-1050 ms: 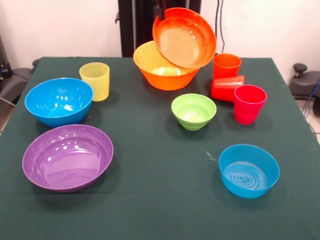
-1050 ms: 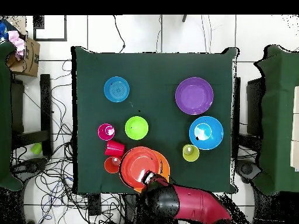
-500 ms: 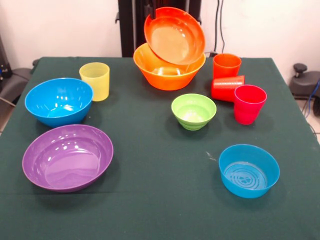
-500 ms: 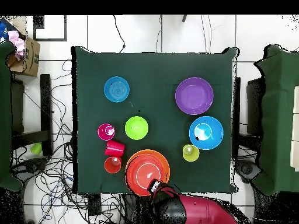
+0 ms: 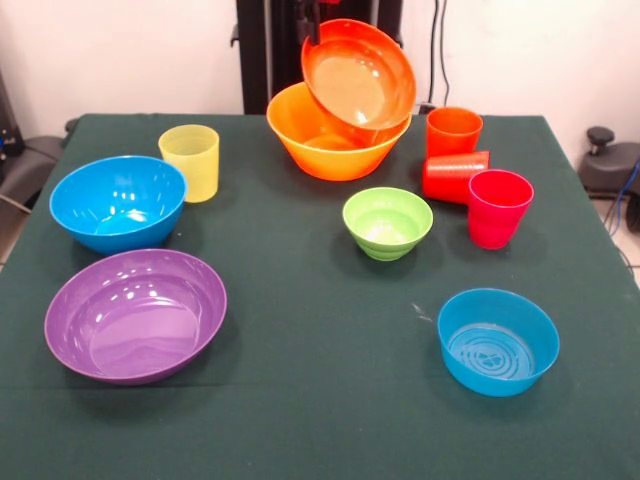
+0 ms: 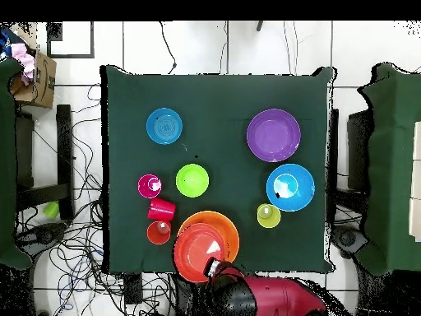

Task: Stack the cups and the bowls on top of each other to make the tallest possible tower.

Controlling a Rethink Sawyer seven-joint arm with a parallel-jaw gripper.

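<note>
A wide orange-red bowl (image 5: 358, 82) hangs steeply tilted, its lower edge inside the large yellow-orange bowl (image 5: 322, 150) at the table's far side. My gripper (image 5: 313, 28) is shut on its upper left rim. Overhead, the gripper (image 6: 215, 267) sits at the edge of the orange-red bowl (image 6: 196, 251), which covers most of the yellow-orange bowl (image 6: 230, 227). A yellow cup (image 5: 190, 160), an upright orange cup (image 5: 453, 130), a red cup (image 5: 455, 175) lying on its side and a magenta cup (image 5: 498, 207) stand apart. Both blue bowls (image 5: 118, 200) (image 5: 497, 340), the purple bowl (image 5: 135, 312) and the green bowl (image 5: 388, 222) rest alone.
The dark green table cloth (image 5: 320, 400) ends close behind the yellow-orange bowl. My red arm (image 6: 271, 296) reaches in from beyond that edge. Cables lie on the floor around the table, and a cardboard box (image 6: 37, 78) sits off one corner.
The orange-red bowl swung left in my grip, then came back a little to the right and lower, into the yellow-orange bowl. Everything else stayed put.
</note>
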